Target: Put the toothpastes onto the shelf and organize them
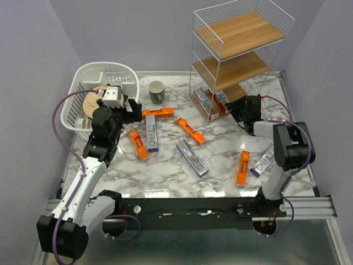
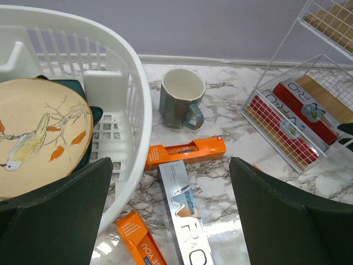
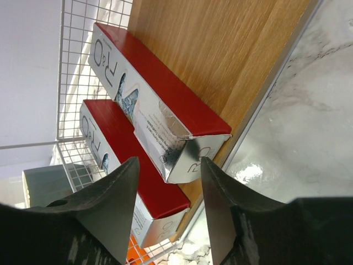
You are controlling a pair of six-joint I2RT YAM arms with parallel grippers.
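Note:
The shelf (image 1: 242, 30) stands at the back right. Two white-red toothpastes (image 1: 209, 102) lie on its lowest board (image 3: 220, 49); one (image 3: 160, 94) sits beside the other (image 3: 138, 165). My right gripper (image 3: 169, 160) is open at the shelf's front, its fingers apart just short of the nearer box's end. My left gripper (image 2: 168, 165) hangs wide open above a silver toothpaste (image 2: 185, 215), between two orange ones (image 2: 187, 152) (image 2: 140, 243). More boxes lie on the table: orange (image 1: 190, 131), silver (image 1: 192, 158), orange (image 1: 242, 167), silver-purple (image 1: 262, 162).
A white plastic basket (image 2: 132, 83) with a bird-painted plate (image 2: 38, 132) stands at the left, close to the boxes under my left gripper. A grey mug (image 2: 179, 96) stands between the basket and the shelf. The shelf's upper two boards carry nothing.

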